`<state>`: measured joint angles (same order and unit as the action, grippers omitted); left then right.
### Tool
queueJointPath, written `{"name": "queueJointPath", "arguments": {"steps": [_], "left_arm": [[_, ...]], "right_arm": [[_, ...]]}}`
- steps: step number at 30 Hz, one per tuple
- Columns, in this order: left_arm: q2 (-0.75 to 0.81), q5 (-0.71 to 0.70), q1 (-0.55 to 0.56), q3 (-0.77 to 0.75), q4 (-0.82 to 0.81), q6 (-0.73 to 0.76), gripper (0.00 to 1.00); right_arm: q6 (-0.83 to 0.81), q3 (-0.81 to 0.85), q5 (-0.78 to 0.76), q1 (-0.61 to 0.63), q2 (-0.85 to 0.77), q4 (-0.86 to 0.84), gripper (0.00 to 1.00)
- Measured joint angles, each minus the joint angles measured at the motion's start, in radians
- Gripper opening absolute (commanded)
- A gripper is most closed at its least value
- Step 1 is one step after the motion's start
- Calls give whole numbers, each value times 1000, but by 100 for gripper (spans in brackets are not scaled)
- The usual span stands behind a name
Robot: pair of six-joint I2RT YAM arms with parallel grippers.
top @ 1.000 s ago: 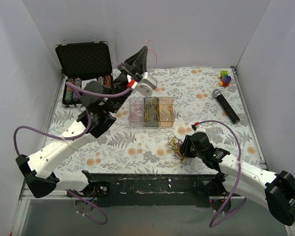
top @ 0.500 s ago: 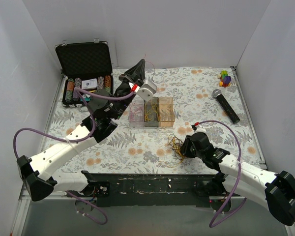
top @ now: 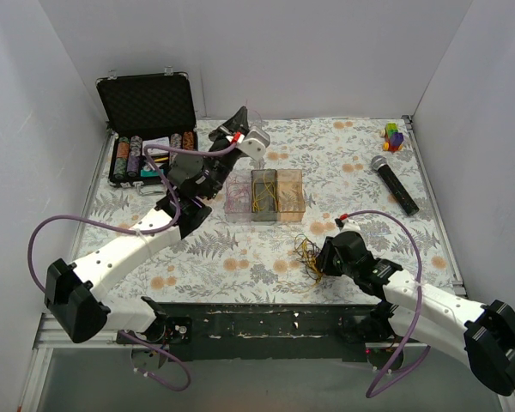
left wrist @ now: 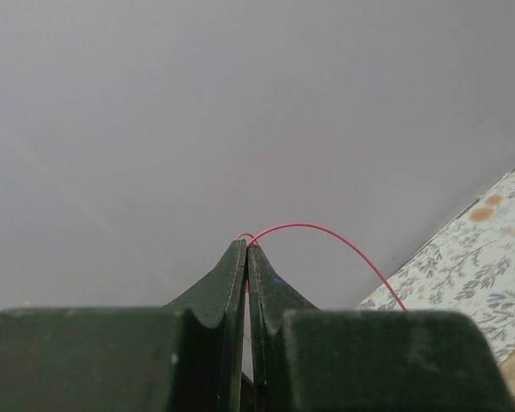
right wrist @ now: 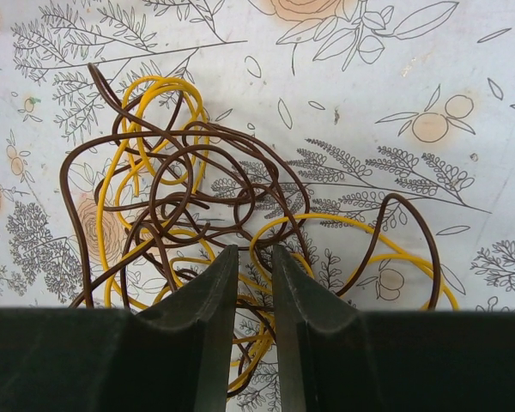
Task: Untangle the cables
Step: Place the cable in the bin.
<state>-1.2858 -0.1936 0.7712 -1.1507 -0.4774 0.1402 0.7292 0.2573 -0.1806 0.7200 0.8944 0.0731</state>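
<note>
Top external: cables [top: 307,256] lie on floral table [top: 343,163], white walls [top: 326,60] around.

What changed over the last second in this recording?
The left tool, still pinching a thin pink-red wire, came down from its raised position toward the clear divided box, shifting slightly left. The right tool stayed at the brown-and-yellow wire tangle, which has not shifted; the box is unmoved.

pink wire [left wrist: 326,230] end, cables' [right wrist: 208,193] lower strands behind fingers [right wrist: 208,313]
</note>
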Motion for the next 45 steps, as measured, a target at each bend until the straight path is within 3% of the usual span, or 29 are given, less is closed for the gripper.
{"name": "queueJointPath", "arguments": {"steps": [11,45], "left_arm": [[-9,33,-138,54,-45,-40,0],[-50,127,-168,115,-84,-89,0]], "right_arm": [[0,0,-1,0,-11,16,30],[8,-25,-5,0,-36,-5,28]]}}
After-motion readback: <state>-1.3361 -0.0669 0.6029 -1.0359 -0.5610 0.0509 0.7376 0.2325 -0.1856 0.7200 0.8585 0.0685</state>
